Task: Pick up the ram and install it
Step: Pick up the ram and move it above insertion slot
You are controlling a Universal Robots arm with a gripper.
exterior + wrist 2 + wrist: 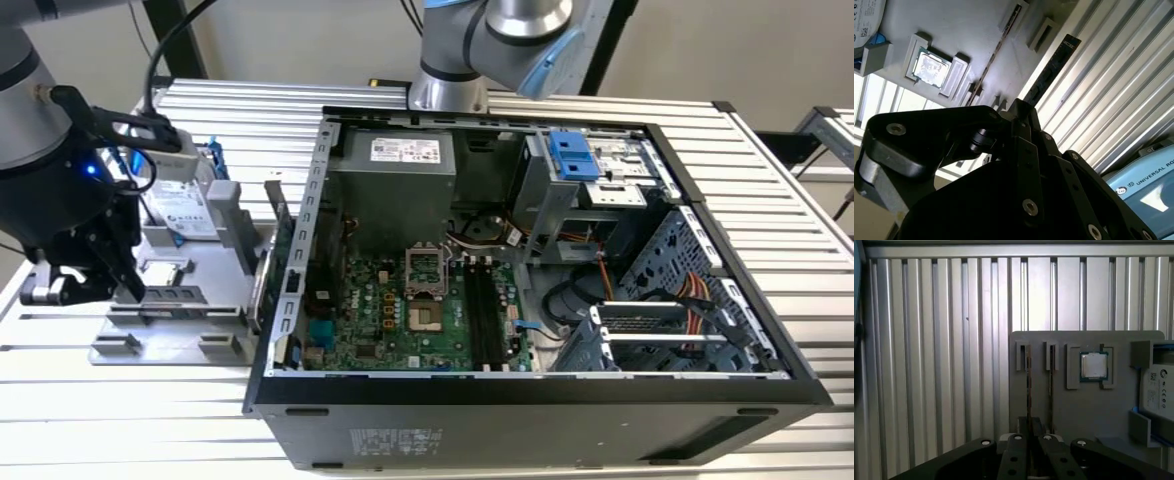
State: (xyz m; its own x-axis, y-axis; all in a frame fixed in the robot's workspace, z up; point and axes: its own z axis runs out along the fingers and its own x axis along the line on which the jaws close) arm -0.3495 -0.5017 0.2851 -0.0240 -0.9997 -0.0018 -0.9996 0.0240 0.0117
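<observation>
Second wrist view — gripper (1024, 107) fingers pinched on the ram (1054, 70) | ram on edge in grey holder tray (1074, 407) slot, just beside second ram stick (1051, 380) | judgement: grip square, lift straight — avoid racking against slot walls

Slatted table (781, 180): PC case (534, 420), grey tray (167, 338)
</observation>
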